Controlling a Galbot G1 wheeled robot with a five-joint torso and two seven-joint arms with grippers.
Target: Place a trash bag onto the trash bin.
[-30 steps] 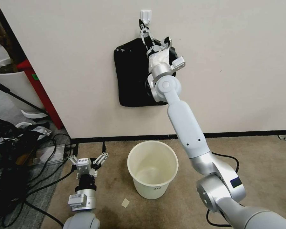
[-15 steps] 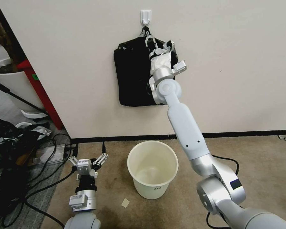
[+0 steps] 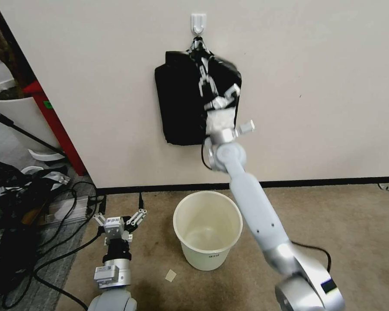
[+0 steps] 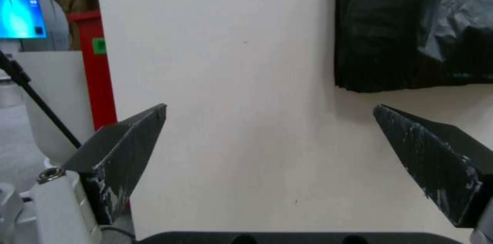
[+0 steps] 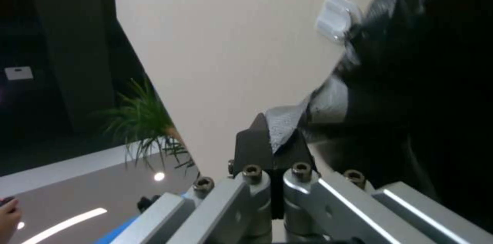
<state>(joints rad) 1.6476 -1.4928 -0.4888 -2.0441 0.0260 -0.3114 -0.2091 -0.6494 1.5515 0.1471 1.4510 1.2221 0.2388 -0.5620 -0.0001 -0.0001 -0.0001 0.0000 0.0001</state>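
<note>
Bag pinched at the wall

Up by the wall hook [image 3: 198, 22], the right gripper [image 3: 202, 69] has its fingers closed on the bag [image 3: 218, 75]. Below stands the bin [image 3: 207, 229]; beside it, the left gripper [image 3: 121, 218] rests spread wide.

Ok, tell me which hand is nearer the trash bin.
Left. The left hand sits low over the carpet, just beside the trash bin. The right hand is raised high above it, against the black pack on the wall.

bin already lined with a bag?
No: in the head view the trash bin stands bare on the carpet, its cream inside showing, while the right gripper is up at the black pack on the wall.
</note>
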